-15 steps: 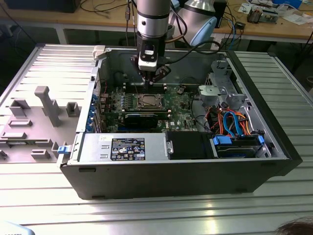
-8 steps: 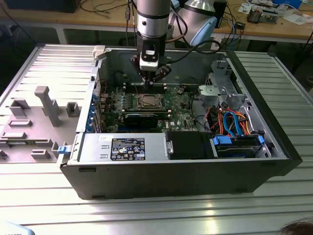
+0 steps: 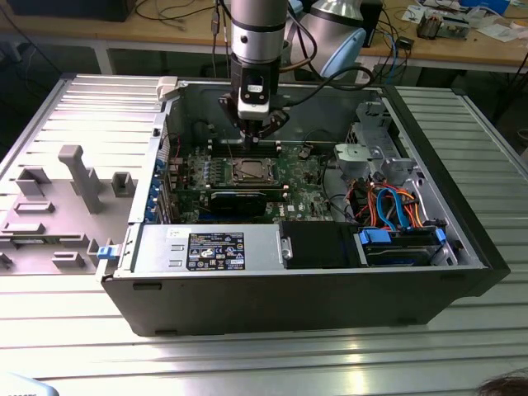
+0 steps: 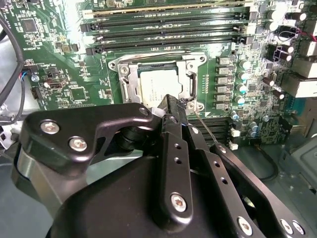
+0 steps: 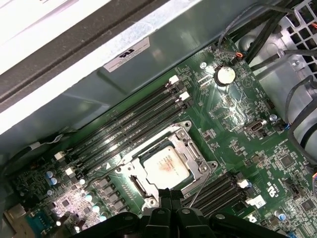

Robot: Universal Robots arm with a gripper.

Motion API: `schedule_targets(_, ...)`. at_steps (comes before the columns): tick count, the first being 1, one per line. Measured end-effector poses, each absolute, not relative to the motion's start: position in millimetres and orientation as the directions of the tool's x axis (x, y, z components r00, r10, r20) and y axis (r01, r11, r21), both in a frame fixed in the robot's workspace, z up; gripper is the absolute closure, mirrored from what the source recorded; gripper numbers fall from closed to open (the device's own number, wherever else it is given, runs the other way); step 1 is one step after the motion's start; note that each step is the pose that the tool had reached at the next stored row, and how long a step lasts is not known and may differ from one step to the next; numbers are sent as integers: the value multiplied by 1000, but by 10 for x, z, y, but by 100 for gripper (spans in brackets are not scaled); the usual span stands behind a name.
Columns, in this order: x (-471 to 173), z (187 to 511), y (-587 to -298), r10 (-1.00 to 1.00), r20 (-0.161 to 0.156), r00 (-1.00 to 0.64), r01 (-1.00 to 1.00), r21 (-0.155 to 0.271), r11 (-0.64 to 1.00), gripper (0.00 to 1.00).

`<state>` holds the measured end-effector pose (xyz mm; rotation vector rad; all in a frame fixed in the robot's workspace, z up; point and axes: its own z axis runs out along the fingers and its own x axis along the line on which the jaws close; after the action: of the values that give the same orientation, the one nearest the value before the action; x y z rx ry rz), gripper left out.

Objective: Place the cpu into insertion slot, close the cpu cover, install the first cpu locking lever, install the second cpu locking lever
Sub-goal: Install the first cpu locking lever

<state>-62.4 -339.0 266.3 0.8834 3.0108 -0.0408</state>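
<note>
Open computer case (image 3: pixel 462 239) on the slatted bench, green motherboard (image 3: pixel 297 177) flat inside; arm reaching down over the socket area.

Progress, as judged from these views: the cpu (image 5: pixel 166 166) is seated in the insertion slot (image 5: pixel 184 145) — step one looks done. The cpu cover (image 4: pixel 130 78) appears to lie down flat around the chip, its silver frame bordering the cut-out on all sides in both wrist views, so step two looks done as well. One thin wire locking lever (image 5: pixel 200 184) slants up off the board beside the socket, apparently not latched; the state of the other lever I cannot make out. Lever steps therefore look outstanding.

Gripper (image 5: pixel 171 192): fingers drawn together with no gap visible and nothing held between them, tips poised at the socket's edge, near the raised lever.

Cpu appearance: small flat square, pale silvery-grey metal top with a faint warm tint under the light, sitting level and square within the frame.
</note>
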Motion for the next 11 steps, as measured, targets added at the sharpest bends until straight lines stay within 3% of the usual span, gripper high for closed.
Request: schedule_targets(11, -624, 2663, -3390, 498, -11, -867, 498, -24, 867, 89)
